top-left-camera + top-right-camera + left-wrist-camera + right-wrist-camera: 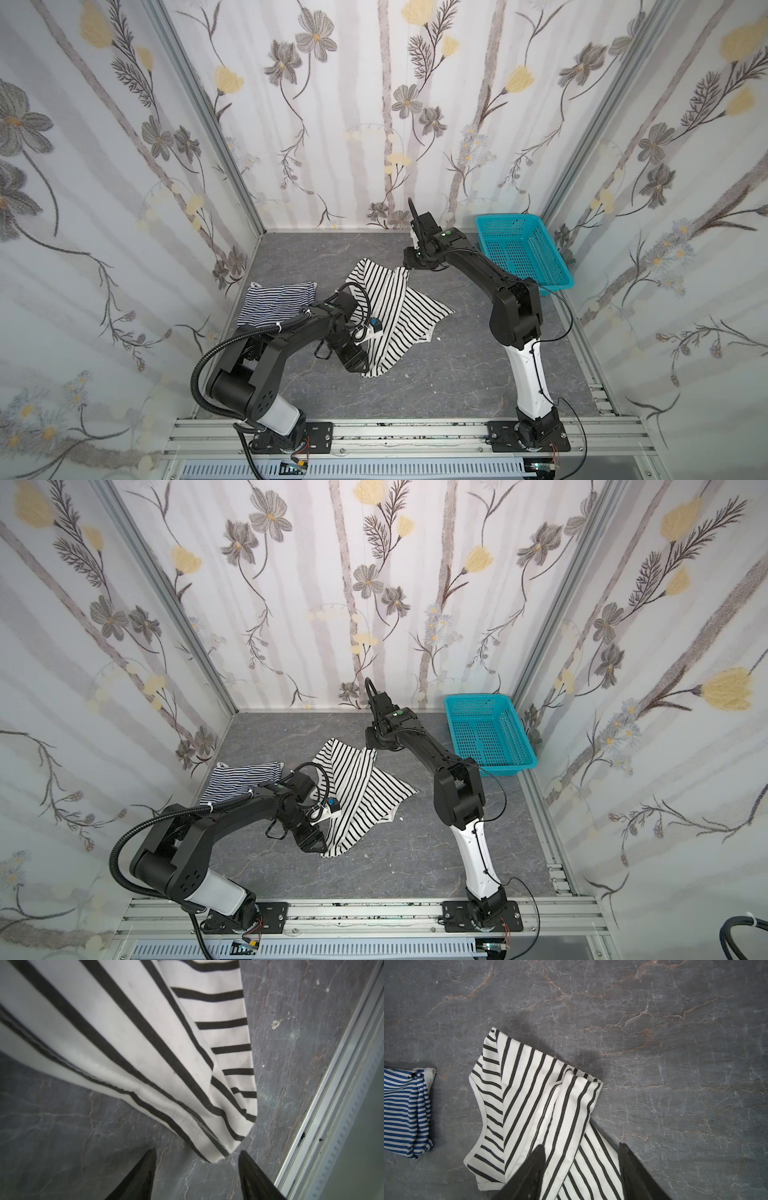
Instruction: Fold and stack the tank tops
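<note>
The black-striped top (399, 307) lies spread and rumpled in the middle of the tabletop (436, 374), one flap folded over itself, its long axis running from about 12 o'clock down to 7 o'clock. The navy top (274, 303) sits apart from it at 9 o'clock, bunched into a rough folded bundle close to the wall. A teal basket (507, 217) stands off at 2 o'clock in the far corner, tilted a little, clear of both tops.

The left gripper (198, 1150) is down low at the 7 o'clock corner of the black-striped top. Its jaws stand apart, and the hemmed corner of the cloth lies just ahead of the gap, not pinched.

The right gripper (581, 1145) is at the 12 o'clock end of the same top. Its jaws are also apart, straddling a folded strip of cloth that runs between them; nothing there looks clamped
</note>
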You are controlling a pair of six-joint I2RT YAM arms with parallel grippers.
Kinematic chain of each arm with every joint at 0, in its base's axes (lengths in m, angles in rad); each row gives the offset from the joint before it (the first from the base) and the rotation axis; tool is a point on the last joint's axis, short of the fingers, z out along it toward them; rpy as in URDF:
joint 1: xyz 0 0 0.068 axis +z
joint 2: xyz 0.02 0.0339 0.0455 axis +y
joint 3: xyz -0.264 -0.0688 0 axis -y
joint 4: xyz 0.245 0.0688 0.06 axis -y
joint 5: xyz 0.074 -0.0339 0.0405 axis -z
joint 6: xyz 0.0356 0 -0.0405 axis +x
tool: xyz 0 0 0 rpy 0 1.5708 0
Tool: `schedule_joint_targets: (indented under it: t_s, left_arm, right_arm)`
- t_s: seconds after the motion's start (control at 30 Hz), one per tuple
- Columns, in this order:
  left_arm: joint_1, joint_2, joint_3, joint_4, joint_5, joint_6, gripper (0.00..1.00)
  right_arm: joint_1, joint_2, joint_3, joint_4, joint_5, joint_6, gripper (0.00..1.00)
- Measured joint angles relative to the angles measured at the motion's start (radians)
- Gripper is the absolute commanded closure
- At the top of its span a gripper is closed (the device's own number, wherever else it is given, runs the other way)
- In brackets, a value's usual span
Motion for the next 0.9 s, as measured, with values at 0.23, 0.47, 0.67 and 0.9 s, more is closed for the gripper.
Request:
schedule_joint_targets:
  t_s: [0.23,0.47,0.67,0.9]
  left_arm:
    - [-0.076,0.037,0.021,0.014,-0.005,-0.027,0.4]
    - [-0.155,0.037,0.016,0.024,-0.118,-0.069,0.41]
    - [-0.212,0.033,0.002,0.055,-0.222,-0.098,0.62]
    - [-0.22,0.026,-0.009,0.096,-0.322,-0.116,0.95]
  right_arm:
    - [0.0,-0.011,-0.026,0.028,0.0,0.008,0.42]
    - [-0.009,-0.039,-0.031,0.037,-0.001,0.008,0.42]
    - [-0.021,-0.049,-0.031,0.045,0.0,0.008,0.43]
    - [-0.019,-0.036,-0.016,0.058,-0.03,0.008,0.42]
